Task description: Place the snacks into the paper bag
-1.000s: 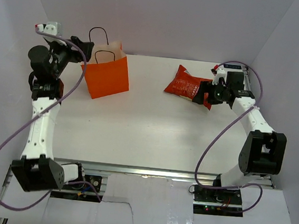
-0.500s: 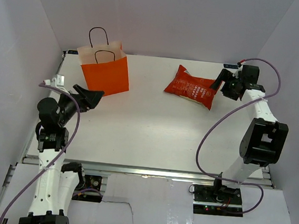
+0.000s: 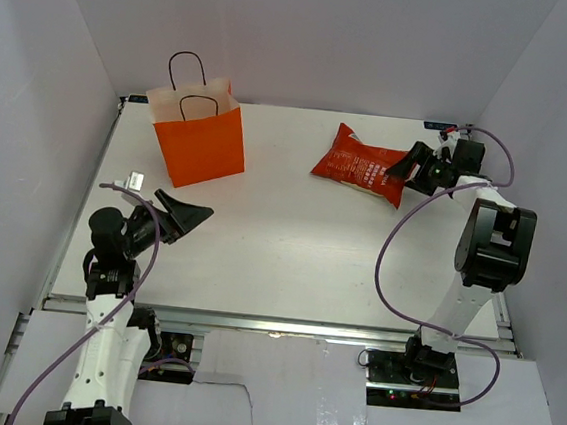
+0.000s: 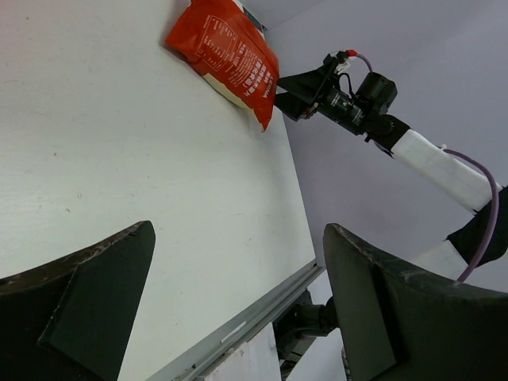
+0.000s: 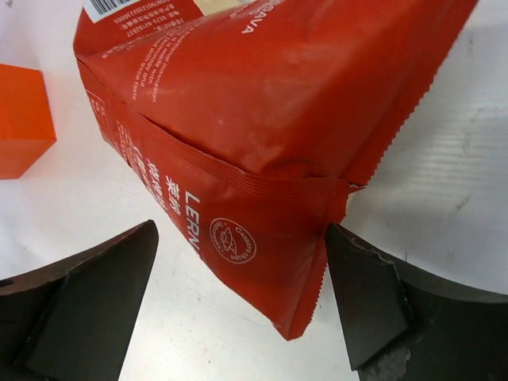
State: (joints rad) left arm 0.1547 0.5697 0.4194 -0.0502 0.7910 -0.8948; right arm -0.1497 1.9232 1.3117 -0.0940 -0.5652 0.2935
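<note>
The large red chip bag (image 3: 358,165) lies flat at the back right of the table. My right gripper (image 3: 401,169) is open at its right end. In the right wrist view the bag's crimped corner (image 5: 270,230) sits between the two spread fingers (image 5: 95,302), and I see no contact. The orange paper bag (image 3: 202,142) stands upright at the back left, its mouth open and its black cord handles up. My left gripper (image 3: 192,219) is open and empty, well above the near left of the table. The left wrist view shows the chip bag (image 4: 230,55) far off. No small candy packets show.
The white table (image 3: 291,243) is walled by pale panels at the back and sides. Its metal front rail (image 4: 238,325) runs along its near edge. The right arm (image 4: 429,159) reaches along the right wall. The orange bag's corner (image 5: 22,119) shows in the right wrist view.
My left arm swung away from the paper bag, down to the near left. My right gripper drew back from the chip bag, then returned open to its corner.
</note>
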